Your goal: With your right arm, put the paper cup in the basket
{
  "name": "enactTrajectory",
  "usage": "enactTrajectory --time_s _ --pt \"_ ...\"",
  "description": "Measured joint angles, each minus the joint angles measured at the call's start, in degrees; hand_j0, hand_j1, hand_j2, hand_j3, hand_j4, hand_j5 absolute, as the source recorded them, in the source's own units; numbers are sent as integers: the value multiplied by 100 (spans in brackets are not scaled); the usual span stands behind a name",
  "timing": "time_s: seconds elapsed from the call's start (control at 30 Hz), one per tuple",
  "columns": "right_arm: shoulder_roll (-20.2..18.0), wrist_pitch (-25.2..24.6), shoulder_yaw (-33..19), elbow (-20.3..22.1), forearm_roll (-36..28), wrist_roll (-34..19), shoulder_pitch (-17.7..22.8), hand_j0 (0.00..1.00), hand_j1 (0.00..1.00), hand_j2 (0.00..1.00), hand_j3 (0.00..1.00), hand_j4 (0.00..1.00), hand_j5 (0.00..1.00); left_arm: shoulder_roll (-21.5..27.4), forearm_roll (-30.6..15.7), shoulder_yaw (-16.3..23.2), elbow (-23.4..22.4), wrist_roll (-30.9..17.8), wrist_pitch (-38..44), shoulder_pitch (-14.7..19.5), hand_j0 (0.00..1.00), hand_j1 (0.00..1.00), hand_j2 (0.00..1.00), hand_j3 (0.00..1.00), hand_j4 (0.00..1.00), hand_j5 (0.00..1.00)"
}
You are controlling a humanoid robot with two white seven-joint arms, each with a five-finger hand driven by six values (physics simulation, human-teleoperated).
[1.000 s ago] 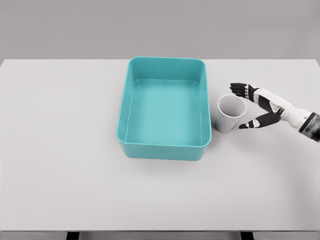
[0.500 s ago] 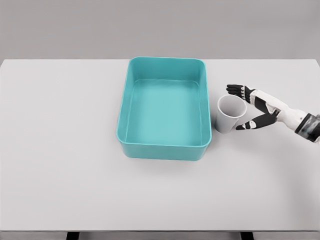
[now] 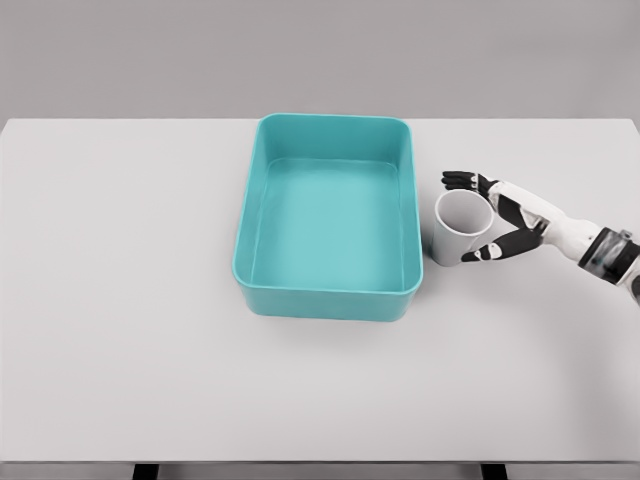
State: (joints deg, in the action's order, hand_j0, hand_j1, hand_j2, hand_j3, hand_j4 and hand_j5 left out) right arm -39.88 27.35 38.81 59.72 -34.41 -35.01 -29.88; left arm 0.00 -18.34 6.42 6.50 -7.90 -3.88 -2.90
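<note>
A white paper cup (image 3: 458, 229) stands upright on the table just right of the teal basket (image 3: 330, 294). My right hand (image 3: 472, 217) comes in from the right edge and brackets the cup, fingers (image 3: 459, 181) stretched behind its rim and the thumb (image 3: 487, 251) in front of its wall. The hand is open, close to the cup or just touching it; no closed grasp shows. The basket is a rectangular tub with nothing inside it. The left arm does not appear.
The white table (image 3: 140, 300) stretches wide to the left of the basket and in front of it. Its far edge runs just behind the basket, its near edge along the bottom of the view.
The right hand has slid left toward the cup, its fingers and thumb now reaching around both sides of it. Cup and basket have not moved.
</note>
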Motion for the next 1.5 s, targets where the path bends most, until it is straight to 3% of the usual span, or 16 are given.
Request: enactTrajectory --time_s 0.37,0.57,0.9,1.1,1.2,1.5 --pt "100 -28 0 25 -8 0 -9 99 99 99 99 99 99 0 -1 0 0 0 1 0 100 100 100 100 100 100" --pt "122 -137 5 26 -4 -1 -18 79 79 79 79 79 79 0 2 0 0 0 0 0 100 100 100 100 100 100" --pt "94 -42 -53 65 -11 1 -53 79 79 79 79 79 79 0 0 0 0 0 0 0 100 100 100 100 100 100" --pt "27 65 -364 248 -20 0 -44 78 78 78 78 78 78 0 1 0 0 0 -1 0 100 100 100 100 100 100" --pt "12 158 -542 280 -19 0 -44 69 69 69 69 69 69 0 1 0 0 0 0 0 100 100 100 100 100 100" --pt "-59 453 -988 485 145 0 -44 68 68 68 68 68 68 0 0 0 0 0 1 0 100 100 100 100 100 100"
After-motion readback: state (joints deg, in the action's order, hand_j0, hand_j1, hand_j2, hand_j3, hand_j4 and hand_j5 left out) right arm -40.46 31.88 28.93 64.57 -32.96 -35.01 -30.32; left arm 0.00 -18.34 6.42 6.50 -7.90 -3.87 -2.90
